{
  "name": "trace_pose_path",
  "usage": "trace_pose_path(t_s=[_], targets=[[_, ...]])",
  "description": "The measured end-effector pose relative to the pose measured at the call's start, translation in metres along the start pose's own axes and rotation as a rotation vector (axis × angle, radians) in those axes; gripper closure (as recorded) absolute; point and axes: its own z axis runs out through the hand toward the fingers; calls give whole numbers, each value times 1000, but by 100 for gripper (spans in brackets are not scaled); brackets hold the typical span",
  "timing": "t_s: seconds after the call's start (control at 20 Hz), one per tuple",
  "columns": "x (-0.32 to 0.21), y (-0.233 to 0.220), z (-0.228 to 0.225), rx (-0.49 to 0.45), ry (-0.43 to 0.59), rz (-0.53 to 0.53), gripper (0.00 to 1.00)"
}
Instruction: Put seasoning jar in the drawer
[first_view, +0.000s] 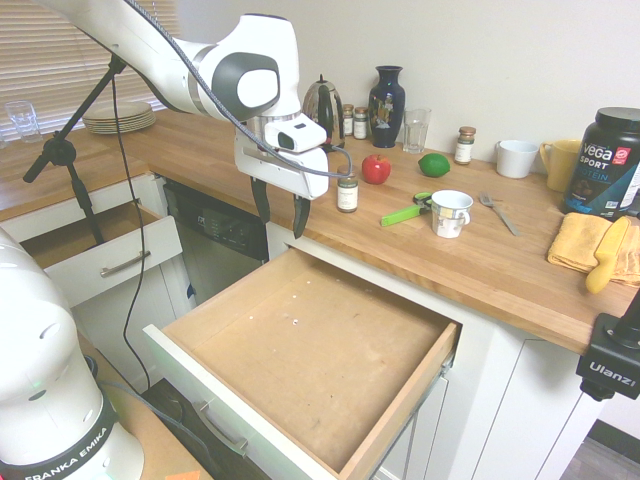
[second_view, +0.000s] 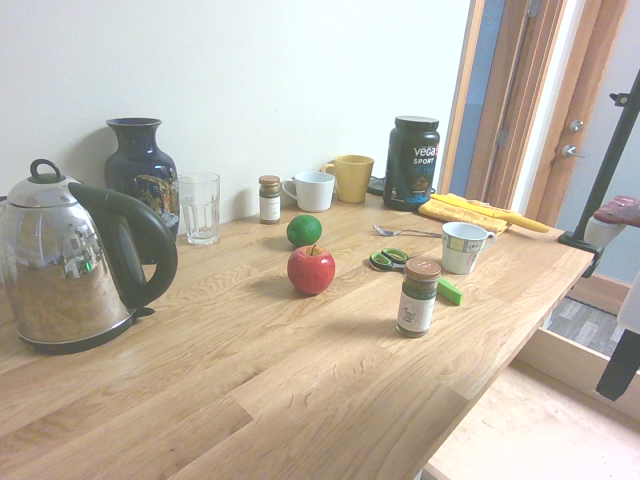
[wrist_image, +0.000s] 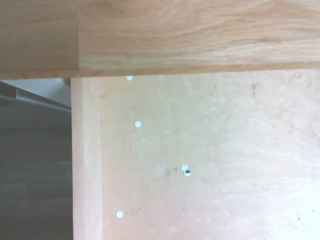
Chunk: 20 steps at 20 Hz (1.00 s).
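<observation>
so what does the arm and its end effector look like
The arm is glossy white with rounded shells and dark grey joint bands. A black cable runs along it down to the wrist. Its base segment carries a black ring printed "FRANKA EMIKA" in white. The end effector has a white boxy body and two slim black fingers.

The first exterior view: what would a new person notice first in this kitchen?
Probably the drawer, pulled wide open below the counter with a bare wooden floor. Above its back corner hangs the gripper, open, pointing down and holding nothing. On the counter edge beside it stands the seasoning jar, with a red apple just behind.
</observation>
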Motion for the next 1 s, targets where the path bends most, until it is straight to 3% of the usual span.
trace_pose_path(t_s=[0.6,1.0], targets=[[7,5,3,11,8,11,0],[37,-30,3,23,9,9,0]])
